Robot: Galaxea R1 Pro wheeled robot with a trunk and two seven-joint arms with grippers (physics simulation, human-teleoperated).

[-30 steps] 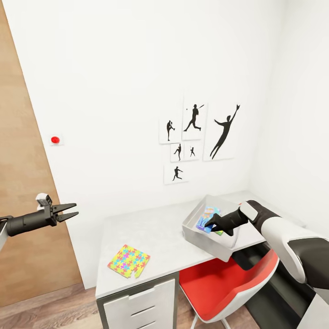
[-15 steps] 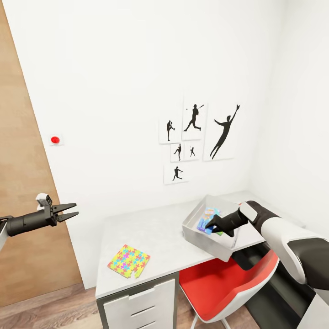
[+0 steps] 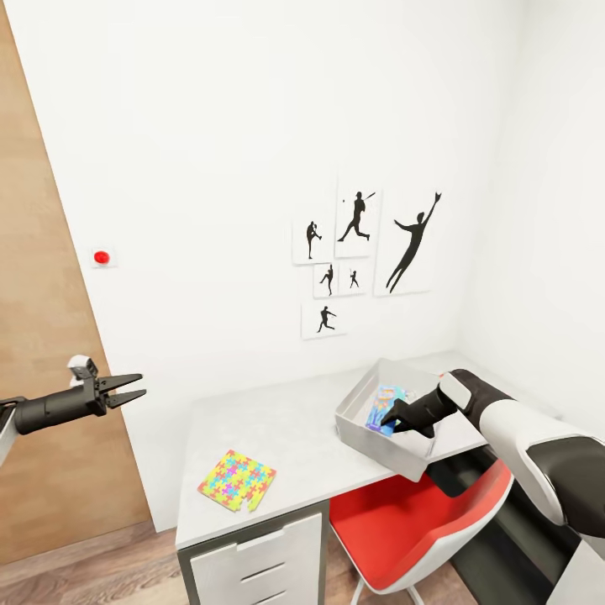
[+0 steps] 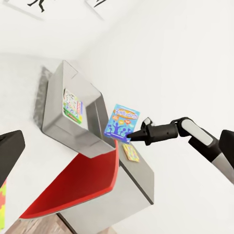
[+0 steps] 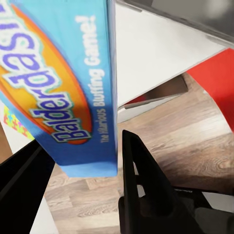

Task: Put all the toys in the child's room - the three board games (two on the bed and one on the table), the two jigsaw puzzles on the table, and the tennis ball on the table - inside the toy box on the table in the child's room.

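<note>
The left gripper (image 3: pixel 133 390) hangs off the worktop's (image 3: pixel 277 437) left end in front of the brown door (image 3: pixel 42 353), arm held level, jaws spread and empty. On the worktop's near left corner lies one jigsaw puzzle (image 3: pixel 238 481), flat and well apart from the toy box (image 3: pixel 382 433), which sits further right at the front edge above the red chair (image 3: pixel 412 525).

The step in hand looks like dropping a board game into the box. The right gripper (image 4: pixel 132 137), at the end of a bent arm reaching in from the right, pinches the lower edge of the blue Balderdash box (image 4: pixel 121 123), which is held up in the air in front of and above the toy box. The right wrist view confirms the jaws close on either side of it. Another printed game box (image 4: pixel 72 106) already leans inside the bin.

Next, the game likely needs carrying over the rim before the jaws part, or it may tip outside. The puzzle remains to be fetched.
</note>
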